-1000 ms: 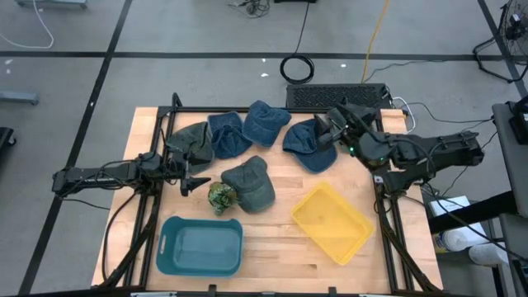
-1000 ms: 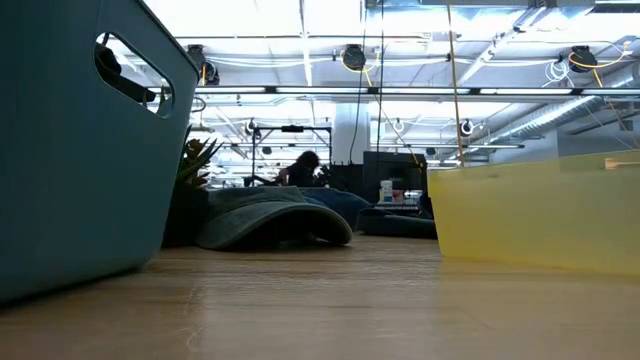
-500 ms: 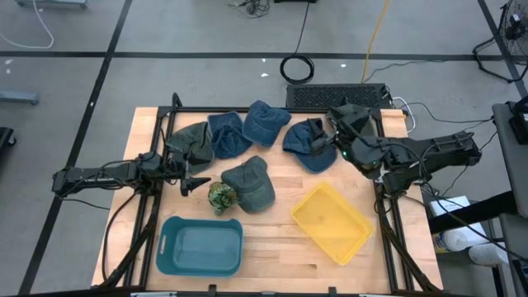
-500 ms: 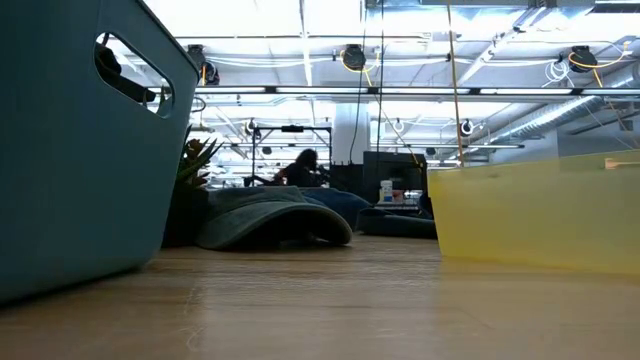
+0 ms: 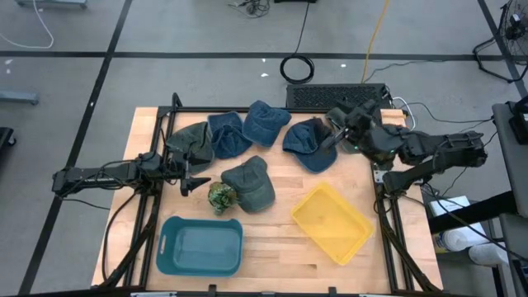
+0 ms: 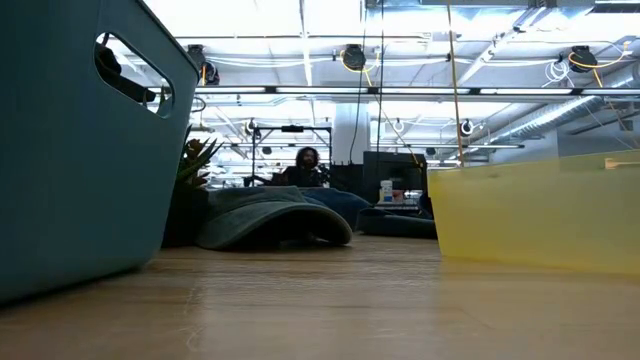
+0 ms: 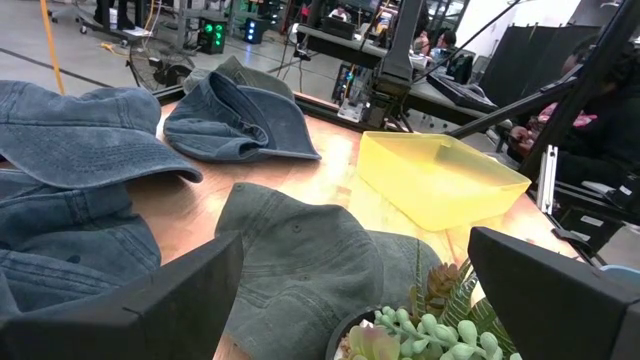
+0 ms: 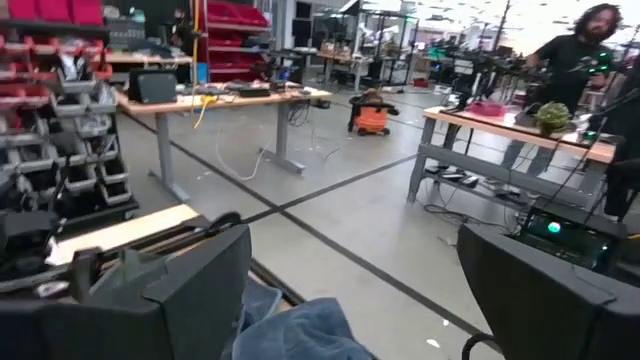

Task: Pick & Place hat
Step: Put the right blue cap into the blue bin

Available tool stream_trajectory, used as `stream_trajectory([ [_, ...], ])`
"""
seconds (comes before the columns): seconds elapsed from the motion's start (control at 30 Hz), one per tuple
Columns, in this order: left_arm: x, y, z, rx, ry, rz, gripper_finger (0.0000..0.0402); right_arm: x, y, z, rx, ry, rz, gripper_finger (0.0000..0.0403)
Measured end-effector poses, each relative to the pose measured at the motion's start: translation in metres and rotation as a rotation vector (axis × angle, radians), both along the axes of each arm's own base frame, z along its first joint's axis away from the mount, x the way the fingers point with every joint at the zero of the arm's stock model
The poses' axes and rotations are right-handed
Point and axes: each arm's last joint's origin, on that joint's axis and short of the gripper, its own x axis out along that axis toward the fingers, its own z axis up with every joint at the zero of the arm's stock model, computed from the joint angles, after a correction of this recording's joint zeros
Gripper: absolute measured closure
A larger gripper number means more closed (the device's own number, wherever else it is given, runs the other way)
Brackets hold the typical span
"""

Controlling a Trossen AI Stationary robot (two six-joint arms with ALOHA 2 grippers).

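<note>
— So, where do the hats lie?

— Take the yellow bin (image 5: 332, 223) as the mark. Six hats sit beyond it, toward the table's far edge. The nearest to the right gripper (image 5: 329, 129) is a dark green hat, partly hidden under the arm; beside it lies a blue hat (image 5: 306, 143), just past the bin's far corner. Two more blue ones and a green one (image 5: 190, 140) run in a row away from the bin, and a grey-green hat (image 5: 250, 182) lies beside the bin, next to a small plant (image 5: 220, 196). A teal bin (image 5: 200, 246) stands farther off on that same side.

— And the grippers?

— The right one hovers over the far edge of the blue hat, tilted up; its wrist view looks out into the room, with only a bit of denim at the fingers. The fingers stand wide apart, holding nothing. The left gripper (image 5: 191, 183) waits well away from the yellow bin, near the plant, spread wide and empty too.

— What's the step, then?

— I judge it a reach for the dark green hat. The wrist should pitch down first so the fingers face the cloth. Then pinch a raised fold of the crown or the brim's edge, not flat fabric, which would slip. Lift straight up before swinging to the bin, so the hat clears the bin's wall.

— Risks?

— Soft cloth may sag or drag on its neighbour.
</note>
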Motion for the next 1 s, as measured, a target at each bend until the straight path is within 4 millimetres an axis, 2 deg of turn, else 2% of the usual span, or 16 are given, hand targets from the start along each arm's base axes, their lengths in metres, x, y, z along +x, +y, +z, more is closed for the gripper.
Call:
stream_trajectory([
  [0.23, 0.000, 0.000, 0.000, 0.000, 0.000, 0.000, 0.0004, -0.015, -0.010, 0.003, -0.049, 0.071, -0.034, 0.0057],
  [0.5, 0.000, 0.000, 0.000, 0.000, 0.000, 0.000, 0.0004, -0.020, -0.023, 0.005, -0.065, 0.094, -0.046, 0.0057],
  [0.63, 0.000, 0.000, 0.000, 0.000, -0.001, 0.000, 0.0004, -0.019, -0.032, 0.001, -0.039, 0.121, -0.007, 0.0057],
  [1.0, 0.000, 0.000, 0.000, 0.000, 0.000, 0.000, 0.0004, -0.023, -0.048, -0.012, 0.041, 0.199, -0.069, 0.0057],
])
